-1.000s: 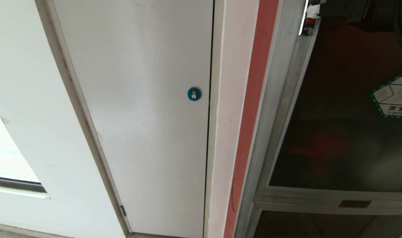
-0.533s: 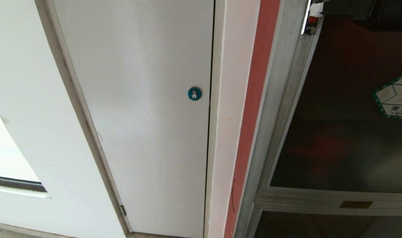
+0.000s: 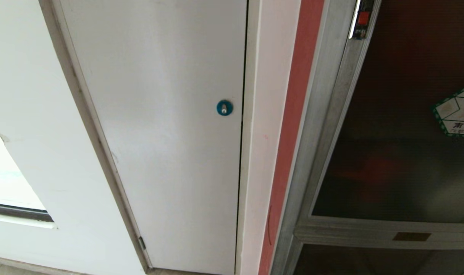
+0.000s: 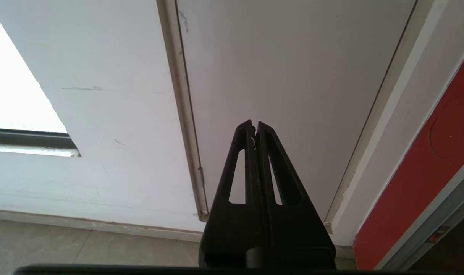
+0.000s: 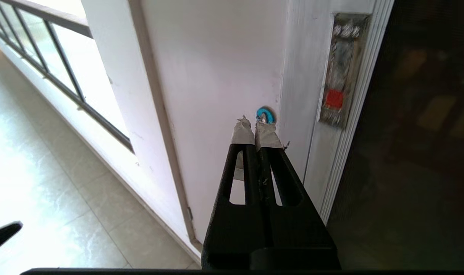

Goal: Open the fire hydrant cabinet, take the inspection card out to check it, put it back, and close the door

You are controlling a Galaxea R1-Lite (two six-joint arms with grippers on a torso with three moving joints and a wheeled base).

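The fire hydrant cabinet (image 3: 323, 114) shows its silver frame at the right of the head view. Its door (image 3: 400, 133) is dark tinted glass with a green-bordered sticker (image 3: 458, 114) and a red-marked latch (image 3: 363, 19) on its edge. Red shapes show dimly behind the glass. The inspection card is out of view. My right gripper (image 5: 254, 123) is shut and empty, its taped tips held short of the wall, with the latch (image 5: 335, 98) and the door (image 5: 419, 152) to one side. My left gripper (image 4: 254, 123) is shut and empty, low before the white door.
A plain white door (image 3: 159, 114) with a round blue lock (image 3: 224, 108) fills the middle, a red wall strip (image 3: 289, 152) beside it. In the right wrist view a tiled floor (image 5: 44, 172) and a window railing (image 5: 56, 65) lie off to the side.
My right arm, seen at the head view's top right earlier, has left that view, uncovering the latch's red mark. The door's edge and sticker have shifted slightly right.
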